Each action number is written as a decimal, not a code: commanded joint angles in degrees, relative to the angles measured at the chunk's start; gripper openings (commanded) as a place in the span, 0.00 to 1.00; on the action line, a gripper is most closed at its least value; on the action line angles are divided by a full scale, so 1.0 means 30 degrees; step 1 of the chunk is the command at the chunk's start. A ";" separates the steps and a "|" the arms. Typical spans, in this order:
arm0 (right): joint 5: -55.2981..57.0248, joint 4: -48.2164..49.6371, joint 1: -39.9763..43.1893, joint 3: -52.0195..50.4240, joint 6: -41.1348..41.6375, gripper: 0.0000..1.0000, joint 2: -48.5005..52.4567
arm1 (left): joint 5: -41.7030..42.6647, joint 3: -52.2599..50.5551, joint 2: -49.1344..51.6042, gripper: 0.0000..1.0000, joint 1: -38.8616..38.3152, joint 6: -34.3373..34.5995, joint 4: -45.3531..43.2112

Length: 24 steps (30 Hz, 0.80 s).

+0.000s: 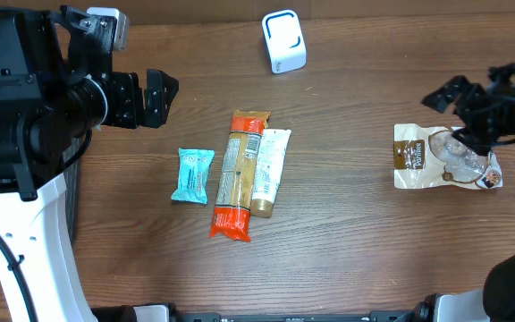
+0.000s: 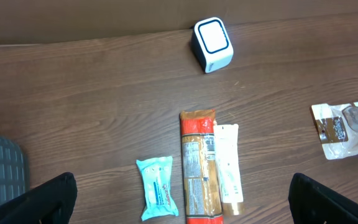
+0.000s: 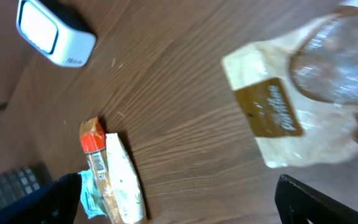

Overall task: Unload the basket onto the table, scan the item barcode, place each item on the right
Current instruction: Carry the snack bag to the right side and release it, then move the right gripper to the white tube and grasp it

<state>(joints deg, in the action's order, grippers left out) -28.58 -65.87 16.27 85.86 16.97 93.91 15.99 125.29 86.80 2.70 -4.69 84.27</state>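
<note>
Overhead: open right gripper (image 1: pixel 465 116) over the pouch (image 1: pixel 423 165), scanner (image 1: pixel 283 41) well off to the left.

The pouch lies flat at the table's right side, directly under the right gripper, whose fingers are spread wide and hold nothing. Its long axis runs left to right, brown label end toward the centre. The right arm is much the nearer. The left gripper (image 1: pixel 143 97), jaws also apart, hangs empty far to the left. The scanner stands at the far edge, so I judge any carry must go left and away. Three more items, a long pack (image 1: pixel 237 174), a tube (image 1: pixel 269 170) and a teal packet (image 1: pixel 191 174), lie mid-table. I can't tell which is meant. No barcode shows on the pouch, and the arm covers its right end.
</note>
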 commanded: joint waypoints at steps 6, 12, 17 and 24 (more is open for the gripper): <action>-0.0058 0.1960 -0.5705 -0.1647 -0.0226 0.96 -0.0066 | -0.0036 0.0146 0.0058 1.00 -0.0036 -0.0306 -0.0015; 0.0036 0.5982 -1.1402 -0.3672 0.2251 0.62 0.0510 | -0.0036 0.0146 0.0058 0.99 -0.0036 -0.0306 -0.0022; 0.0036 0.9311 -1.5067 -0.4568 0.5399 0.28 0.2164 | -0.0036 0.0146 0.0058 1.00 -0.0036 -0.0306 -0.0022; 0.0146 1.1023 -1.7908 -0.4568 0.6863 0.20 0.4211 | -0.0036 0.0146 0.0058 1.00 -0.0036 -0.0306 -0.0022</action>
<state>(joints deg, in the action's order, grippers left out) -28.51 -33.52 -35.27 72.62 34.28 105.34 15.99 125.29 86.80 2.70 -4.69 84.27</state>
